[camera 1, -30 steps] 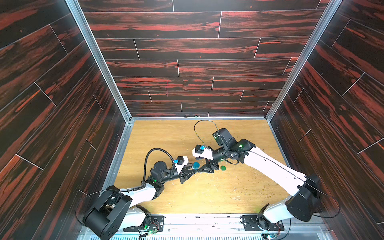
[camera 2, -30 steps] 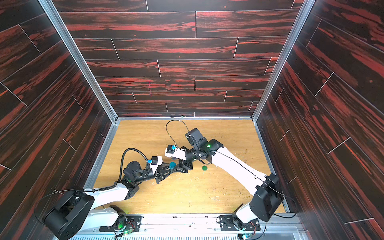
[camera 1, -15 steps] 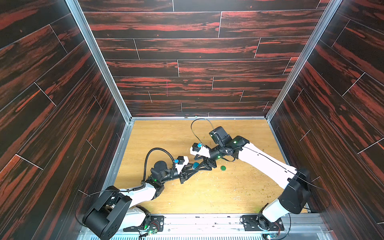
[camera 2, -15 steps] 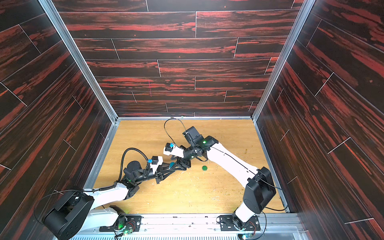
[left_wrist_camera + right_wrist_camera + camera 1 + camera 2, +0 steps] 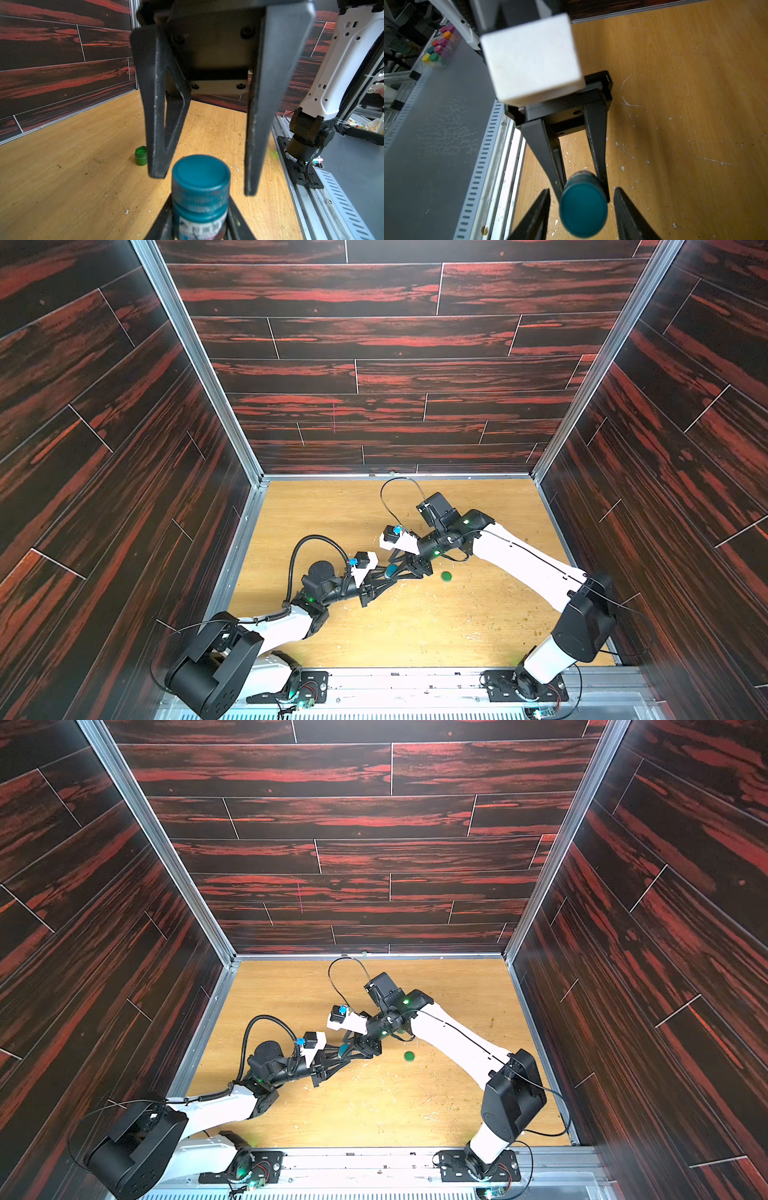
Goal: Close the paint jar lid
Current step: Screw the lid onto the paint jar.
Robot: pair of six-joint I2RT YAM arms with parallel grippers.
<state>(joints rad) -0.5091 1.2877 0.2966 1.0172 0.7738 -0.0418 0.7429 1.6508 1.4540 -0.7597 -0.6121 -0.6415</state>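
My left gripper [image 5: 200, 228] is shut on the body of a teal paint jar [image 5: 199, 220] with a white label, holding it above the wooden floor. A teal lid [image 5: 201, 172] sits on top of the jar. My right gripper [image 5: 582, 209] faces the lid [image 5: 583, 209] head on. Its two fingers [image 5: 158, 124] stand on either side of the lid with a gap on each side, so it is open. In both top views the two grippers meet at the jar [image 5: 390, 571] [image 5: 343, 1049] in the middle of the floor.
A small green cap [image 5: 446, 576] [image 5: 409, 1056] [image 5: 141, 155] lies on the wooden floor [image 5: 415, 635] just right of the grippers. Dark wood-pattern walls enclose three sides. A rack of coloured paint jars [image 5: 439, 49] stands outside, beyond the metal front rail [image 5: 500, 145].
My right arm has moved in toward the jar, bringing its fingers around the lid, and its jaws have narrowed. The left arm and the jar have stayed put.
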